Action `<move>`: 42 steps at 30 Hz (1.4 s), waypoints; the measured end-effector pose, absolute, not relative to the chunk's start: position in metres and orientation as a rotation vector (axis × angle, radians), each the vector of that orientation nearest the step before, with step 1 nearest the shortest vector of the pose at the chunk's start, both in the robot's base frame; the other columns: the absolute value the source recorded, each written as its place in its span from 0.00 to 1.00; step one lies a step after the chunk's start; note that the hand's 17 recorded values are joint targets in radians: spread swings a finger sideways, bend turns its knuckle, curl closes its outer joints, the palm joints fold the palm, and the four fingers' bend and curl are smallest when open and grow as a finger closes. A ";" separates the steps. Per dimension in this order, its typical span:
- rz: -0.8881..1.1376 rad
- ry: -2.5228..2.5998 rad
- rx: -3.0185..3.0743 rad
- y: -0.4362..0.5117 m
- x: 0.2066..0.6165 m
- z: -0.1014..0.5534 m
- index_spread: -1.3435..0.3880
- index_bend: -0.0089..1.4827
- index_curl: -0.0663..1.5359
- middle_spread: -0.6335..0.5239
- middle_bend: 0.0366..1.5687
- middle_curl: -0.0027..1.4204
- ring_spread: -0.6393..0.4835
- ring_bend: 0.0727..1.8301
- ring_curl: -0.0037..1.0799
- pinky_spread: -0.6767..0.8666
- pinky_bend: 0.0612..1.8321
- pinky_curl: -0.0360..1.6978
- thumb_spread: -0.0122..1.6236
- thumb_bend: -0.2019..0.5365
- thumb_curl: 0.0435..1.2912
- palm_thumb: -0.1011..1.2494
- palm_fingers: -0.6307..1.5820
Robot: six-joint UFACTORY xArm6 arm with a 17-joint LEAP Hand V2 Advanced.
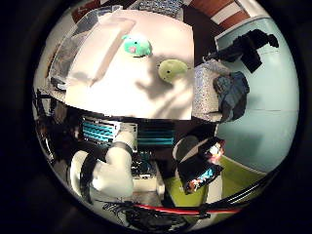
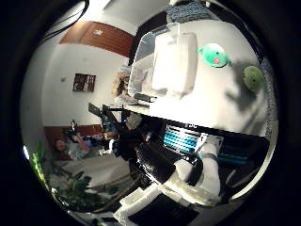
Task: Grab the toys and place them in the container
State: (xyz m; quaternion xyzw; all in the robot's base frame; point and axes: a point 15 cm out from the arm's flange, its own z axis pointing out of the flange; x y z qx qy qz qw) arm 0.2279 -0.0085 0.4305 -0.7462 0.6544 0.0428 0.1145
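A teal plush toy [image 1: 137,46] with a pink spot lies on the white table [image 1: 131,92], near a clear plastic container [image 2: 146,66] that stands at the table's edge. The container's shadow falls on the table on the toys' side. A yellow-green plush toy [image 1: 171,69] lies alone closer to the table's corner, about a toy's width from the teal one. Both toys sit outside the container. My hand is well away from the tabletop, looking at it from a distance, and none of it shows. Only the arm's white and black body [image 1: 105,170] is visible.
A grey speckled seat [image 1: 209,92] with dark clothes piled on it stands at the table's corner beside the yellow-green toy. Teal-fronted equipment [image 1: 100,131] sits under the table's edge. A green plant stands in the room behind.
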 end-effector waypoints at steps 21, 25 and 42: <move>-0.019 1.903 -2.146 -0.017 0.310 0.430 0.57 0.12 0.22 0.55 0.10 0.23 0.75 0.16 0.22 0.73 0.24 0.17 0.69 0.25 0.19 0.40 0.37; -0.055 1.950 -2.174 -0.037 0.324 0.426 0.57 0.12 0.22 0.55 0.10 0.22 0.75 0.16 0.22 0.73 0.24 0.17 0.69 0.24 0.19 0.40 0.37; -0.056 2.149 -2.052 -0.146 0.360 0.366 0.56 0.12 0.21 0.55 0.10 0.22 0.74 0.15 0.22 0.73 0.24 0.18 0.68 0.24 0.19 0.40 0.37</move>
